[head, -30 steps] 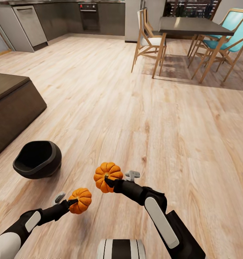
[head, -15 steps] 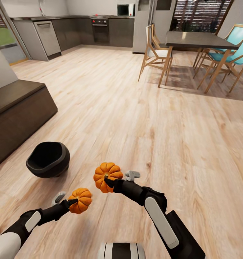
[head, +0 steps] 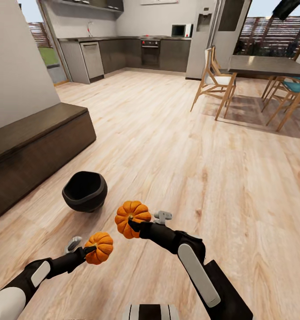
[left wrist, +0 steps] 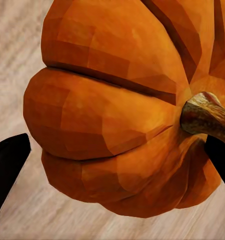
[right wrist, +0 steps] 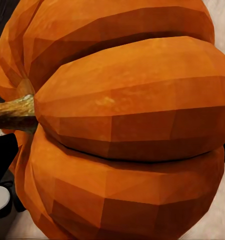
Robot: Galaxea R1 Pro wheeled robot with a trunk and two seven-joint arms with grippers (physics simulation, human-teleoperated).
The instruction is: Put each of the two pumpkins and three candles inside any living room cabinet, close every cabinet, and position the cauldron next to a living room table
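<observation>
The view has tipped up, showing more kitchen; each pincer, left [head: 88,251] and right [head: 133,223], still grasps a bumpy orange pumpkin [head: 99,247] [head: 132,212] near the round black cauldron [head: 85,191]

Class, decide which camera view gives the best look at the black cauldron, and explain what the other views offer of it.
The head view is best: the cauldron sits whole on the wooden floor, mouth open, beside the dark cabinet. Each wrist view is taken up by a held pumpkin, so they tell nothing sure about the cauldron.
</observation>
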